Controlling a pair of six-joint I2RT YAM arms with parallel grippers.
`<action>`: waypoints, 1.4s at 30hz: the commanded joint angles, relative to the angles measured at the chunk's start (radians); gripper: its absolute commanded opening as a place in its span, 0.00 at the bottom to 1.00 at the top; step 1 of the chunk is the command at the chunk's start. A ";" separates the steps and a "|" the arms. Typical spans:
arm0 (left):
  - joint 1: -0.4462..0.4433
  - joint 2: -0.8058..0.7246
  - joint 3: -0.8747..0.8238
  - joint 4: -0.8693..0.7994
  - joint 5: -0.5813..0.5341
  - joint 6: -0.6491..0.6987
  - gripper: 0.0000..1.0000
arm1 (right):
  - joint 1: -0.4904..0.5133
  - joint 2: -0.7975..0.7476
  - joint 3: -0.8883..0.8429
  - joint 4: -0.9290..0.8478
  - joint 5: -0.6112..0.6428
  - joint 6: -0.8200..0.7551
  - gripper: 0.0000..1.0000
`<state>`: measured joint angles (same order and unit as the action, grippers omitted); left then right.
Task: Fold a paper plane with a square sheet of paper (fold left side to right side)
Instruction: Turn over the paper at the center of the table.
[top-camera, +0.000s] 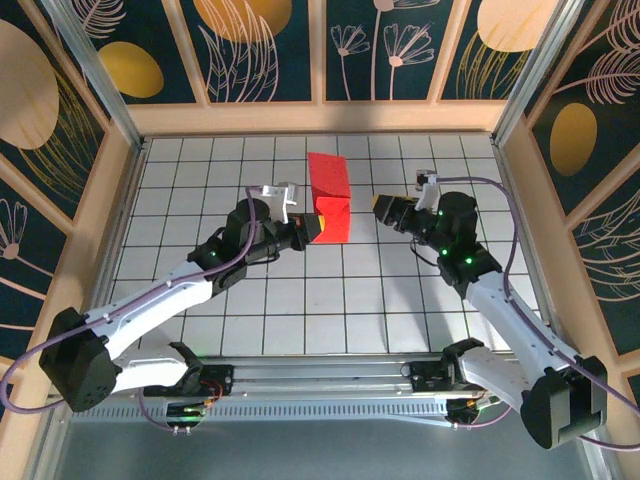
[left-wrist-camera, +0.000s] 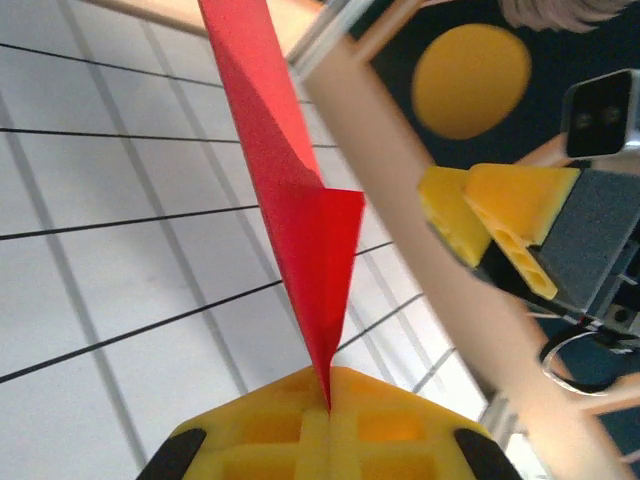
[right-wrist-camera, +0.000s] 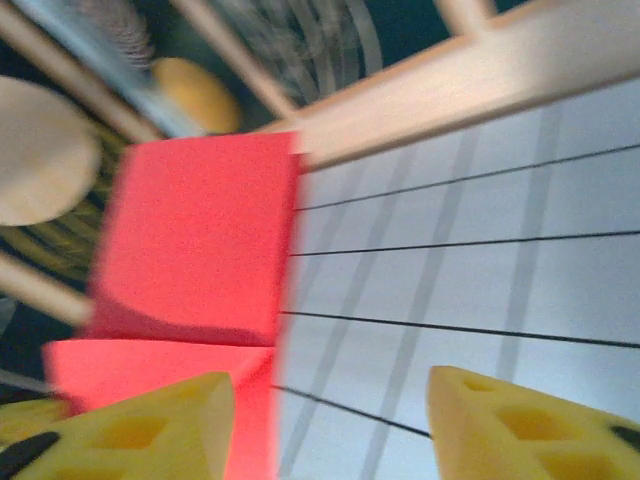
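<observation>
Pinching the folded paper (top-camera: 330, 195) at its near left edge, left gripper (top-camera: 306, 229) closed; right gripper (top-camera: 382, 205) open, near its right side.

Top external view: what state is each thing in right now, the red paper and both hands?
Bright red thin paper sheet: creased and bent, not flat, its near end pinched by the left hand.
Left hand: shut on the paper.
Right hand: open, beside the paper with a gap between them.
</observation>
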<state>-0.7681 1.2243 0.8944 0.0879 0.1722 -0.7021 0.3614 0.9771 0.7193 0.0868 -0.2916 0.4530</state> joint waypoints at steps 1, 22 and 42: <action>-0.037 0.012 0.110 -0.357 -0.217 0.108 0.00 | -0.020 -0.037 0.010 -0.248 0.271 -0.118 0.62; -0.261 0.745 0.690 -1.247 -0.902 -0.198 0.00 | -0.183 -0.182 -0.170 -0.225 0.294 -0.123 0.82; -0.256 0.989 0.845 -1.010 -0.483 -0.120 0.30 | -0.308 -0.169 -0.192 -0.215 0.104 -0.171 0.82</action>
<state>-1.0275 2.1891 1.6997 -0.9646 -0.3885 -0.8406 0.0673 0.8070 0.5419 -0.1539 -0.1463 0.3031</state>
